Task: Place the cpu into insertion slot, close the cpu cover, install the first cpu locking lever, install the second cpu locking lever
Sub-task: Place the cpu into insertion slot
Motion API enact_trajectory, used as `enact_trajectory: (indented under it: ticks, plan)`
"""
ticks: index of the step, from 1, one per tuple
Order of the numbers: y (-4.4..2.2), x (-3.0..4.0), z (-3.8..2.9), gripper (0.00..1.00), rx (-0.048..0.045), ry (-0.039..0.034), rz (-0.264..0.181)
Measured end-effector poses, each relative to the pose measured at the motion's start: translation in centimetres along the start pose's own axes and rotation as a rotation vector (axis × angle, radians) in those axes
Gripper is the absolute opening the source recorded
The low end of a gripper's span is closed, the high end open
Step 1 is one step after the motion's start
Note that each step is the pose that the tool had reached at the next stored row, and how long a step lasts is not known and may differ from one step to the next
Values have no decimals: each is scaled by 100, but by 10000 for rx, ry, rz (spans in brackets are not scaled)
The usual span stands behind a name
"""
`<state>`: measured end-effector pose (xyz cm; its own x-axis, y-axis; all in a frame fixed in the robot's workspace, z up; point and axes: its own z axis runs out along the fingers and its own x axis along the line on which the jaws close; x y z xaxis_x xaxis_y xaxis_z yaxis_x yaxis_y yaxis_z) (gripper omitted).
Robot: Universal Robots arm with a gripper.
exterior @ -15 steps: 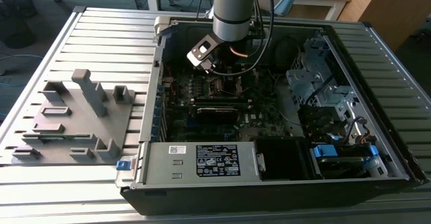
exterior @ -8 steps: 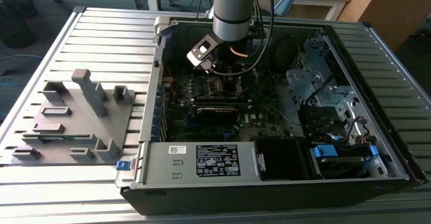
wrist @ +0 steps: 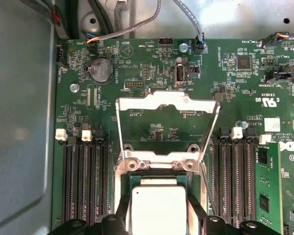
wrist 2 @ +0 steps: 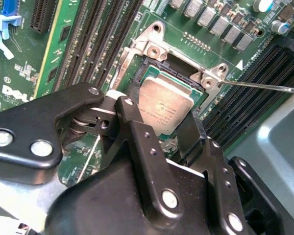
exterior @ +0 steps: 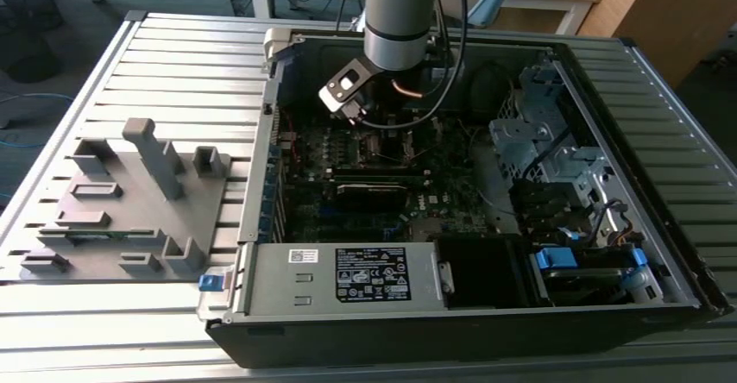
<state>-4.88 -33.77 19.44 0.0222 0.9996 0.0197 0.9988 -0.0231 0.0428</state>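
In both wrist views the cpu (wrist 2: 166, 100) (wrist: 159, 205), a flat square chip with a dull grey top, lies level in or just over the insertion slot (wrist 2: 154, 68) on the green motherboard. My gripper (wrist 2: 159, 115) (wrist: 159, 220) has a black finger against each side of the chip, shut on it. The cpu cover (wrist: 166, 99), a thin silvery frame with a large window, stands swung open beyond the socket. A thin wire locking lever (wrist 2: 264, 87) sticks out sideways from the socket corner. In the exterior view my gripper (exterior: 386, 128) reaches down into the open computer case.
Memory slots (wrist: 85, 181) flank the socket on both sides. A grey power box with a white label (exterior: 345, 275) sits at the case's front, a drive cage (exterior: 541, 141) on the exterior view's right. A grey fixture plate (exterior: 127, 202) lies beside the case on the slatted table.
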Motion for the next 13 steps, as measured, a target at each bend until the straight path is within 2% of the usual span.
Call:
enact_trajectory:
  ticks: [13]
  plan:
    - [-9,-5,3,54,0,1,-10]
